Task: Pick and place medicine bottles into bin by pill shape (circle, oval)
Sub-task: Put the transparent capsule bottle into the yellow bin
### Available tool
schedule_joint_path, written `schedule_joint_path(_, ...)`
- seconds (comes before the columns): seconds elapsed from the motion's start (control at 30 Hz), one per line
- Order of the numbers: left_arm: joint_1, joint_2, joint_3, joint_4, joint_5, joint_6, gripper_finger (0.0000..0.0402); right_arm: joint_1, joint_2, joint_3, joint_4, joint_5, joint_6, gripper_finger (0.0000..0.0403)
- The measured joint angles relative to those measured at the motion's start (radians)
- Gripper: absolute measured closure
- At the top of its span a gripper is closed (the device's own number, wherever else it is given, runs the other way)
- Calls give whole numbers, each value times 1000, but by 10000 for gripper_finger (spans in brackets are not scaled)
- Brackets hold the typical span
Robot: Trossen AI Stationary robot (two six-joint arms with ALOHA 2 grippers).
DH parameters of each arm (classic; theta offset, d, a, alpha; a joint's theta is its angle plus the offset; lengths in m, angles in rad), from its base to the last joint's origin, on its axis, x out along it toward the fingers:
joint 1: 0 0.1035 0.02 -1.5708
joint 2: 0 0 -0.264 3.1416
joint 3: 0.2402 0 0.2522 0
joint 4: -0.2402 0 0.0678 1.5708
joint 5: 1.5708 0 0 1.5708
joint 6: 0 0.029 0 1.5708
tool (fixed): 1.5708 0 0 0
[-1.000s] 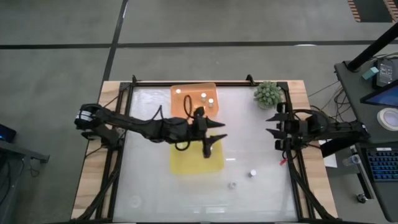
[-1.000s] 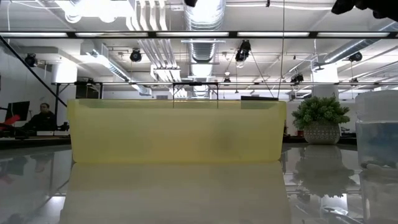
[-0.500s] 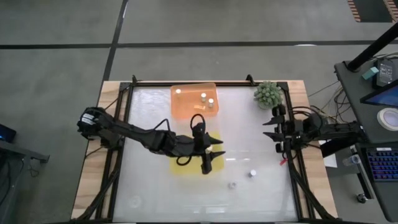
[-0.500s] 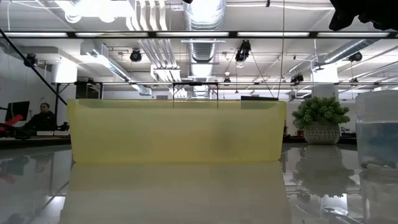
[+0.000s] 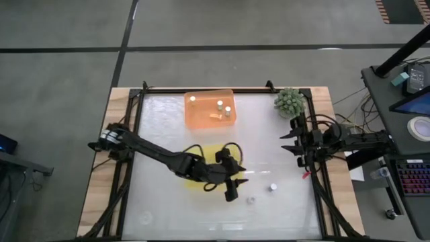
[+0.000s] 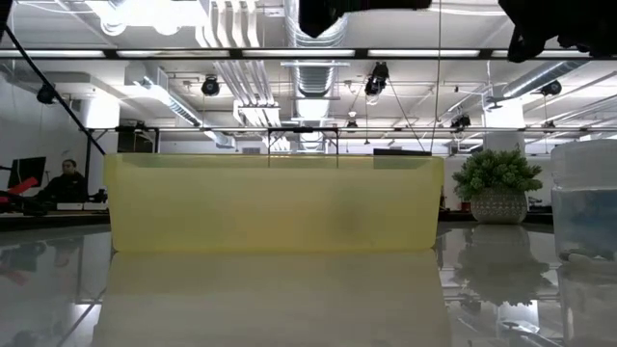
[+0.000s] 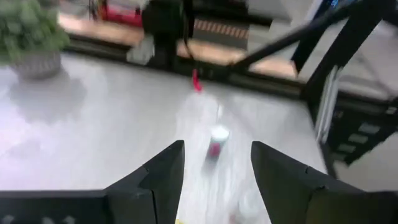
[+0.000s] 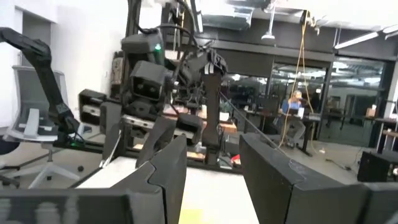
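Two medicine bottles stand loose on the table near its front right: one (image 5: pixel 273 187) and another (image 5: pixel 250 199). Three more (image 5: pixel 220 103) stand in the orange tray (image 5: pixel 201 114), and one lies there on its side (image 5: pixel 215 117). My left gripper (image 5: pixel 237 185) hangs open and empty over the near right corner of the yellow tray (image 5: pixel 201 183), pointing toward the loose bottles. In the left wrist view a white-capped bottle (image 7: pixel 217 140) stands ahead of the open gripper (image 7: pixel 214 163), apart from it. My right gripper (image 5: pixel 290 142) waits open at the table's right edge.
A green spiky plant (image 5: pixel 289 101) in a pot stands at the far right corner. In the low view the yellow tray's wall (image 6: pixel 275 204) fills the middle, and a bottle (image 6: pixel 586 202) looms at the right edge. Black frame rails (image 5: pixel 319 195) run along the table's sides.
My left gripper has swung from above the far part of the yellow tray toward the table's near edge and right, sinking and tipping more steeply downward, and now hangs near the two loose bottles. Its fingers have stayed open. No bottle has moved.
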Motion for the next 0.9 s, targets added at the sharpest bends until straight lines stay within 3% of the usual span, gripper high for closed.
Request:
schedule_joint_path(0.27,-16,155,255,-354,6,-42,230,0,1,0,-24,2,7,264)
schedule_joint_path(0.4,-29,231,351,-411,7,7,230,0,1,0,-33,3,7,264)
schedule_joint_path(0.77,-35,358,384,-329,5,86,230,0,1,0,-37,5,25,264)
schedule_joint_path(0.9,-45,378,382,-238,77,145,230,0,1,-5,-38,6,34,264)
